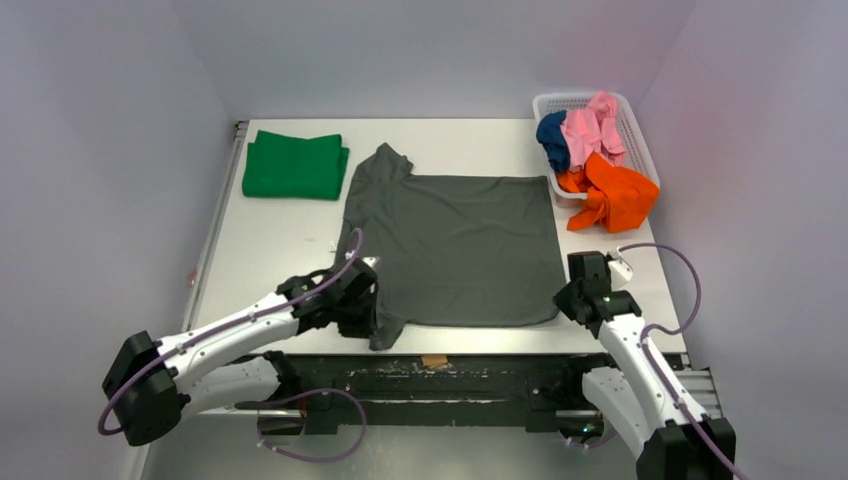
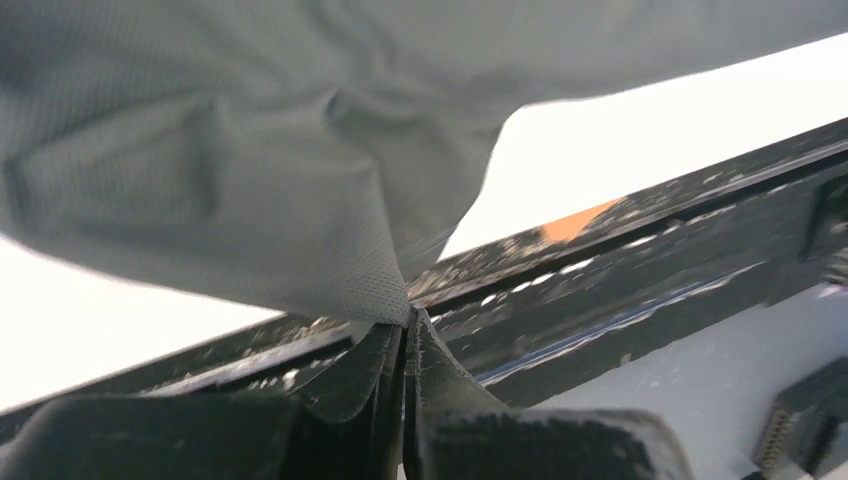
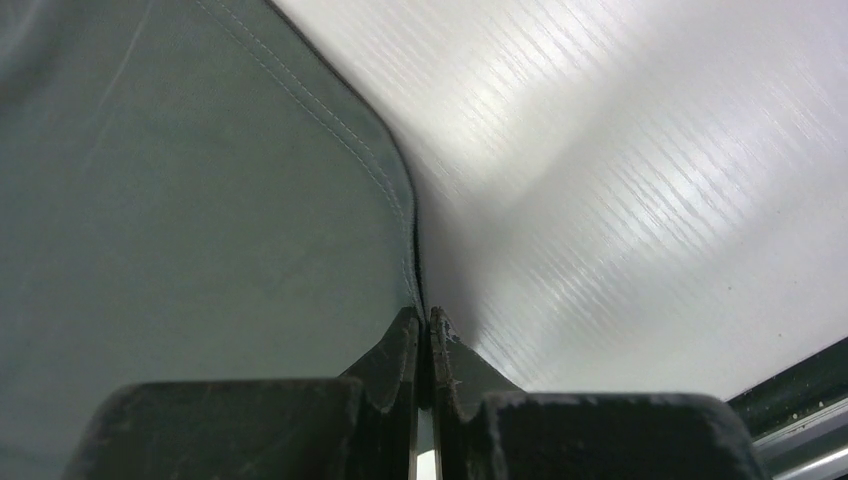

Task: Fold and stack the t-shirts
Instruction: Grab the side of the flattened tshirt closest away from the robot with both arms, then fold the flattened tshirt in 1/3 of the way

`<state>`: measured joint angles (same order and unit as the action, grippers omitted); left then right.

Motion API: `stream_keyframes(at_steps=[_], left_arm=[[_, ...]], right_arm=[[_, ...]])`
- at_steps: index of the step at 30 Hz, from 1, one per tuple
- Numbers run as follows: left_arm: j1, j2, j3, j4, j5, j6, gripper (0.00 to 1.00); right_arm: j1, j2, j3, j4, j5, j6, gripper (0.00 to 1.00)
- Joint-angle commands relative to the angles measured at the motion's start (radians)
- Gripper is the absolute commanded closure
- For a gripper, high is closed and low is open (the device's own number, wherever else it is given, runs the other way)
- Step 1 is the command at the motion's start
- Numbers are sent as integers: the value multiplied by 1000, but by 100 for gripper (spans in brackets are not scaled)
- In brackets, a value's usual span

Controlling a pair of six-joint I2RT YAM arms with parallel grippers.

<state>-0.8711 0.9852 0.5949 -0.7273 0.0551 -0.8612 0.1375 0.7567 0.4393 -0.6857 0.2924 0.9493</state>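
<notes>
Softly held: grey shirt (image 1: 450, 245) spread on the counter (image 1: 275, 250).
Light, limp cloth. Left end effector (image 2: 407, 322) is closed on the near sleeve, right end effector (image 3: 425, 322) on the near hem corner; both are good holds.

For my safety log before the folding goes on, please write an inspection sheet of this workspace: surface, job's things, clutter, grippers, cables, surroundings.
Surface: white table.
Job's things: dark grey cloth t-shirt spread flat mid-table; bright green cloth t-shirt folded, far left; navy t-shirt, pink t-shirt and orange t-shirt crumpled in the white plastic lattice basket, far right, the orange one hanging over its rim.
Clutter: small tan scrap at the near edge.
Grippers: left gripper and right gripper each shut on the grey shirt's near edge.
Cables: purple cables loop beside both arms.
Surroundings: plain pale walls.
</notes>
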Motion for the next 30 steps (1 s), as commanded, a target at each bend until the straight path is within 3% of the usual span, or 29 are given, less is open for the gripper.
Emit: stream_keyframes(at_steps=[1,15,30], left_arm=[[94,115,146,159,66,120,100],[378,313,414,181,50,215,100],[513,744,775,73,-19,283,100]], right_arm=[[2,111,91,101,19,-52,100],[-16,465,338,232,75,-109,100],[-114,753,511,316,8,-142,100]])
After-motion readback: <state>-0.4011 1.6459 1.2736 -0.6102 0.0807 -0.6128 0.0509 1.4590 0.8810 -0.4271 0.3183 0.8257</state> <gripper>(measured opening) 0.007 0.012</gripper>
